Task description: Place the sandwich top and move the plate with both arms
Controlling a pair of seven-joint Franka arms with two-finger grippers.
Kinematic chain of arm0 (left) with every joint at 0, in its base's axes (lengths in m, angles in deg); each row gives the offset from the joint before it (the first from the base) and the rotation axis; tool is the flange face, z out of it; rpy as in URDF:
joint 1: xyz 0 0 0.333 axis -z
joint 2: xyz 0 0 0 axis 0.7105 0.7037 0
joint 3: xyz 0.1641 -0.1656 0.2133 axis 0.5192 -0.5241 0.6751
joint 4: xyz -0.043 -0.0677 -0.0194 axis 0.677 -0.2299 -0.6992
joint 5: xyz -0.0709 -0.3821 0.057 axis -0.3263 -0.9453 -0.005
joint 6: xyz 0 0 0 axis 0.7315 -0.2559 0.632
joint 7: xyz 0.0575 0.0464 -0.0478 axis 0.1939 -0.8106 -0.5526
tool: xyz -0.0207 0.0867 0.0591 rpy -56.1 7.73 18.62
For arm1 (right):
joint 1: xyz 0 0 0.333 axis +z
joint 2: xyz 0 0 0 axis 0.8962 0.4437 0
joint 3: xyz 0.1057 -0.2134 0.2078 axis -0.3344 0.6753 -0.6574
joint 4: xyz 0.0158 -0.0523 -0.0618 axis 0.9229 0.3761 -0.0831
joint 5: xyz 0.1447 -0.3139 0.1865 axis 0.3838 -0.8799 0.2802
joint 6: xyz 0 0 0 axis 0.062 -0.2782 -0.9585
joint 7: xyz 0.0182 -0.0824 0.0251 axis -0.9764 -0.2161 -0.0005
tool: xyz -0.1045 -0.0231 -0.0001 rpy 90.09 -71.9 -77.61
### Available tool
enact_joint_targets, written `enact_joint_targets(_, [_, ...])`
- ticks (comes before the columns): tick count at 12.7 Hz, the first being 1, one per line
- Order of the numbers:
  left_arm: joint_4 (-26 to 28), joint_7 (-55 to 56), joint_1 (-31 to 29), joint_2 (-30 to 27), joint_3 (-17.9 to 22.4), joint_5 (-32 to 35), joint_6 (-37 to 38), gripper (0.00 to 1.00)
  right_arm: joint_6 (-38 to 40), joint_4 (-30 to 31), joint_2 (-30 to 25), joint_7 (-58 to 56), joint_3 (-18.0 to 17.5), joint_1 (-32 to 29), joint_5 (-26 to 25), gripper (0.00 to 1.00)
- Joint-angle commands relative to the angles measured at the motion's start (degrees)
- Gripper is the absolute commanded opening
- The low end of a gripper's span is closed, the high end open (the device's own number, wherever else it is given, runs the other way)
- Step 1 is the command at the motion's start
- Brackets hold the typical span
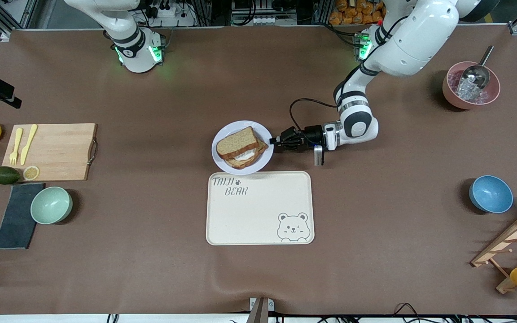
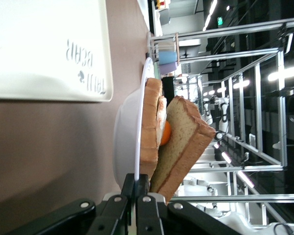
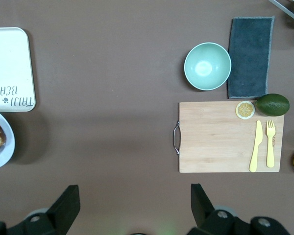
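Left gripper pinches the plate rim; bread slice leans just ahead, tray edge alongside. Right gripper waits, spread, above bare tablecloth.

Cream tray: "TAIJI BEAR" lettering with paw print, corner nearest plate.
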Motion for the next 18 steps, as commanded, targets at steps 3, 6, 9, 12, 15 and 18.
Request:
enact_joint_targets(3, [0.2,3.6,-4.9,-2.7,-3.2,-1.4,1.3,0.00,0.5,-0.8,0.1,-0.6,-0.2,-0.4,0.4,1.00])
enact_joint_targets(6, [-0.5,6.2,-6.3,-3.8,-3.2,-1.0,1.2,0.00,0.3,-0.8,0.1,-0.6,-0.1,-0.5,0.2,1.00])
enact_joint_targets(9, [-2.1,7.0,-6.6,-3.6,-3.1,-1.0,0.8,0.00,0.2,-0.7,0.1,-0.6,-0.1,-0.4,0.2,1.00])
enact_joint_targets(12, [-3.9,7.1,-6.6,-2.8,-2.4,-0.7,0.5,0.00,0.3,-0.8,0.1,-0.6,-0.2,-0.3,0.3,1.00])
enact_joint_targets(15, [-5.0,8.9,-7.1,-2.1,-1.6,-0.6,0.5,0.00,0.4,-1.7,0.2,-0.6,-0.1,-0.6,0.4,1.00])
enact_joint_targets(18, [-6.7,10.3,-7.2,-1.4,-0.3,-0.6,0.4,0.00,0.6,-1.6,0.5,-0.6,-0.1,-0.5,0.4,1.00])
